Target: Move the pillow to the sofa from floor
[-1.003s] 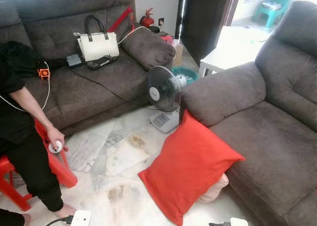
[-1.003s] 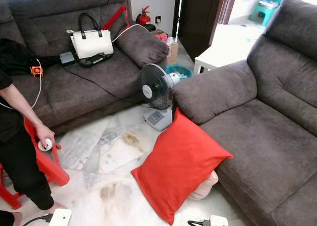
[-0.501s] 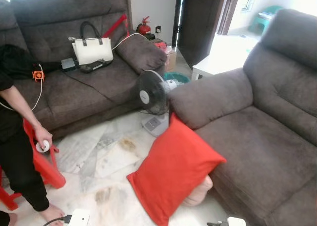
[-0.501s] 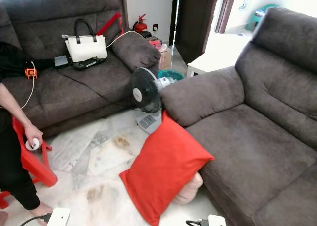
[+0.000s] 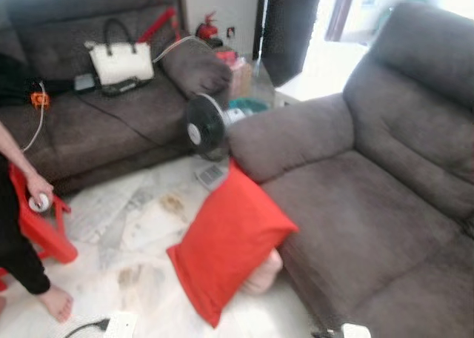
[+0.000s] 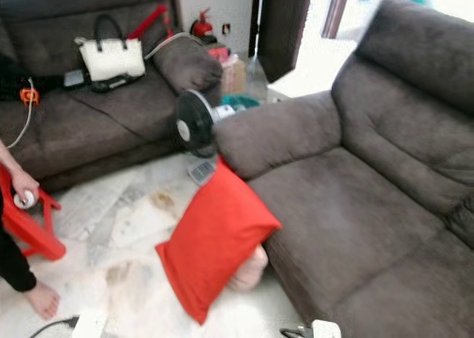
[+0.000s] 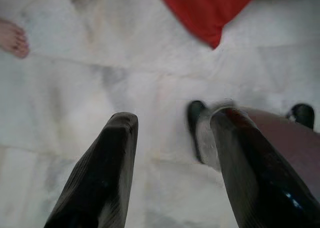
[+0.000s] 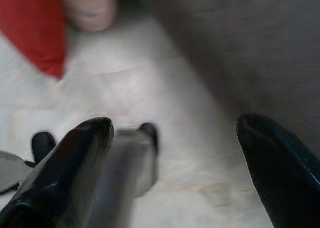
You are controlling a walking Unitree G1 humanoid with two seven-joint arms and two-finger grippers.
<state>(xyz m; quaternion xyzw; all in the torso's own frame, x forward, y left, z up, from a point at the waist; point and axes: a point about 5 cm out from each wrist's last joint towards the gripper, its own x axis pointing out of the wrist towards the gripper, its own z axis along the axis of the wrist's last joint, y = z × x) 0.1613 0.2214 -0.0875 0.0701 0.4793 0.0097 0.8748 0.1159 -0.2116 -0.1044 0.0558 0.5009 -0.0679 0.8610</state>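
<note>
A big red pillow [image 5: 227, 245] stands tilted on the marble floor, leaning against the front of the grey sofa [image 5: 370, 219] on my right. A pale pink cushion [image 5: 263, 271] peeks out behind its lower edge. The pillow's bottom corner [image 7: 210, 10] lies ahead of my left gripper [image 7: 172, 133], which hangs open above bare floor. My right gripper [image 8: 175, 133] is open too, well above the floor beside the sofa's base [image 8: 240, 48], with the red pillow [image 8: 30, 28] and pink cushion [image 8: 90, 8] further ahead. Neither gripper holds anything.
A standing fan [image 5: 204, 130] sits on the floor by the sofa's armrest. A second grey sofa [image 5: 104, 108] at the back left carries a white handbag [image 5: 121, 60] and cables. A person [image 5: 22, 227] sits on a red stool [image 5: 41, 230] at left. The white boxes low in view are parts of my own arms.
The whole picture has shifted left and blurred, so the camera is turning right and moving. The pillow, fan and sofas have kept their places; more of the right sofa's seat shows.
</note>
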